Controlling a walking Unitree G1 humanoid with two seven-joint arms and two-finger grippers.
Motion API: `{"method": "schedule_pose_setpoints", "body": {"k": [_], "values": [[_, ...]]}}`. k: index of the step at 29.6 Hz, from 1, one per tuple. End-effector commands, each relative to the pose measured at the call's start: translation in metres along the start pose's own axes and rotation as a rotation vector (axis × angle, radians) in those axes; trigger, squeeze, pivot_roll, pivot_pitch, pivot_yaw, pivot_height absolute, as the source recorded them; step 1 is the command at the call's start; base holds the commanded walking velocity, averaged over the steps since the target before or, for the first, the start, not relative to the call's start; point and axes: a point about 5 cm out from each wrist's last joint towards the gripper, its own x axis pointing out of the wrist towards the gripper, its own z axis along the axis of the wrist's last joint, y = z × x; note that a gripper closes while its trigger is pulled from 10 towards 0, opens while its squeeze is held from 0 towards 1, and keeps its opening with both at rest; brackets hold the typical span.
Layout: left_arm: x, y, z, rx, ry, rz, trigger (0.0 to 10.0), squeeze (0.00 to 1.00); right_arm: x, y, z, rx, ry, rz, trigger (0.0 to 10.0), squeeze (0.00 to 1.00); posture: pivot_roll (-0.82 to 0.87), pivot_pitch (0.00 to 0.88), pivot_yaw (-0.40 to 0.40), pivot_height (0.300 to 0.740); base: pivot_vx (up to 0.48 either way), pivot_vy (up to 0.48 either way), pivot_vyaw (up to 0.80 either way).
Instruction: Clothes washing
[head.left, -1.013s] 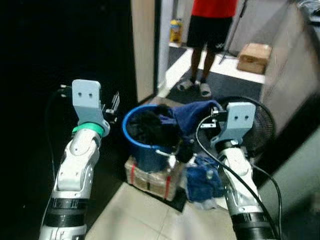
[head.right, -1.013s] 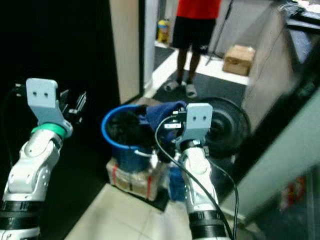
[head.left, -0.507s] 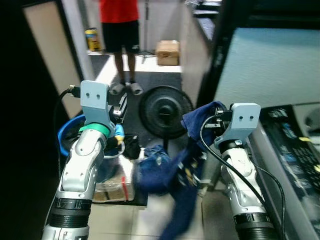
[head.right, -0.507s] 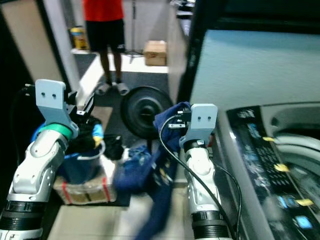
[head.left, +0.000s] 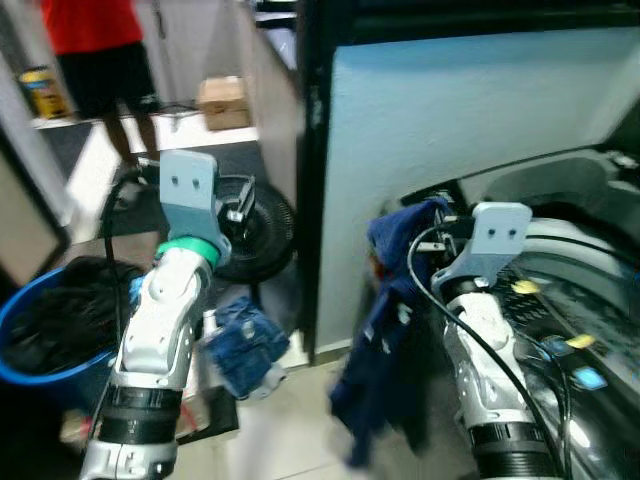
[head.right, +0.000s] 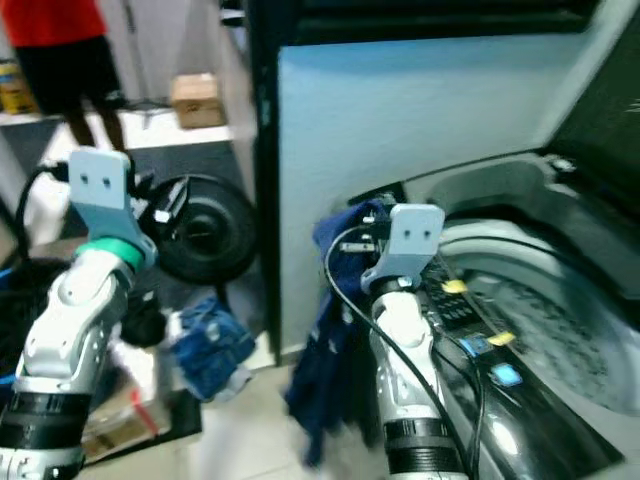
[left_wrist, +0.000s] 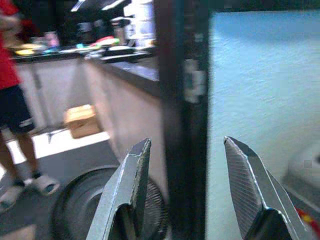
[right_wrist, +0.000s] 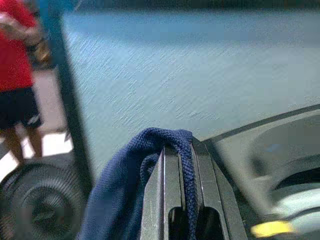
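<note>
Right wrist view: right gripper (right_wrist: 180, 165) has its two black fingers (right_wrist: 155, 195) pressed together on a fold of the navy blue garment (right_wrist: 120, 190), cloth pinched between them and draped over one side. Left eye view: the garment (head.left: 385, 340) hangs from the raised right gripper (head.left: 432, 235) in a long drape toward the pale tiled floor (head.left: 300, 430), just beside the front corner of the top-loading washing machine (head.left: 570, 260). Machine lid is up; grey drum (head.right: 560, 320) is exposed, with the control panel (head.right: 480, 340) near the right forearm. Left gripper (left_wrist: 185, 175) is held up at chest height, fingers spread wide with nothing between them, facing a dark door frame (left_wrist: 182, 100). Blue laundry basket (head.left: 40, 340) with dark clothes sits on a cardboard box to the left; a blue denim piece (head.left: 245, 345) lies beside it. Black round fan (head.left: 255, 235) stands behind. A person (head.left: 95, 60) in red top and dark shorts stands in the background, near a cardboard box (head.left: 222, 100).
</note>
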Motion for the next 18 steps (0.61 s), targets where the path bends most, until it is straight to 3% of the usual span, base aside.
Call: {"method": "schedule_pose_setpoints", "body": {"k": [1,5,18], "values": [[0.001,0.004,0.004,0.008,-0.017,0.003,10.0,0.00,0.003,0.000,0.009,0.023,-0.044,-0.005,10.0,0.00,0.05,0.000,0.065,0.740,0.000,0.000,-0.80],[0.005,0.002,0.017,0.006,-0.064,-0.017,10.0,0.00,0.007,-0.001,0.020,0.089,-0.088,-0.006,10.0,0.00,0.05,0.000,0.069,0.740,0.000,0.000,-0.80],[0.004,-0.003,0.015,-0.014,-0.058,-0.024,10.0,0.00,0.008,0.003,0.024,0.157,-0.097,0.004,10.0,0.00,0.05,0.000,0.069,0.740,0.000,0.000,-0.80]]}}
